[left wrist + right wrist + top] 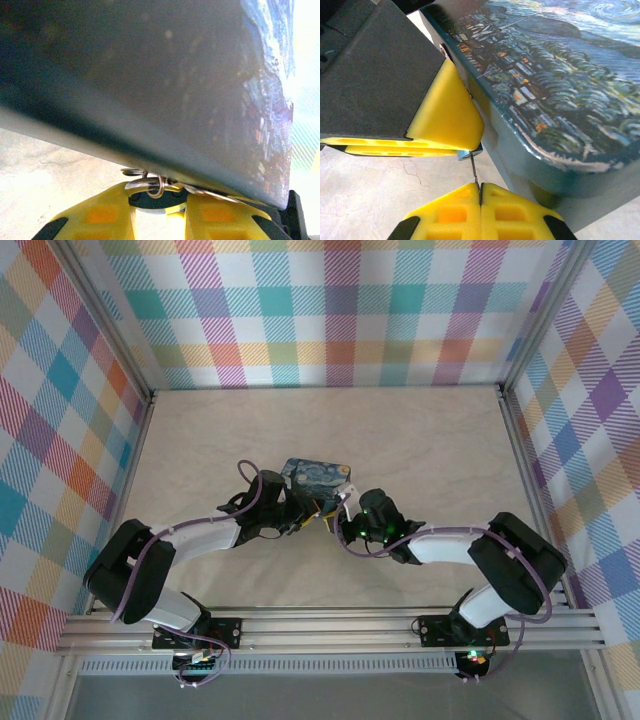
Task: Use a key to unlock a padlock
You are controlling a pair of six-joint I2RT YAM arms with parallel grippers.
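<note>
From the near edge of the counter (420, 440), the left arm (190, 540) and the right arm (450, 545) reach in to meet just in front of the tin (560, 80), which serves as the landmark here. Nearest of the working parts, the right end effector (480, 195) is pinched fully together on the thin blade of the key (474, 172), which points away from it toward the tin's near edge. Just beyond the blade's tip, touching it, sits the padlock (469, 153), a small bluish corner tucked against the tin's side. The left end effector (159, 205) stands narrow and appears clamped on that padlock. Silvery loops (150, 184) hang between its fingers under the tin; whether they are shackle or key ring cannot be told. The step in hand looks like seating the key in the keyway. The next move likely calls for a straight push along the blade, then a turn of the right wrist, while the left side holds firm against the twist. Counted: two arms, two end effectors, one padlock, one key, one tin.
</note>
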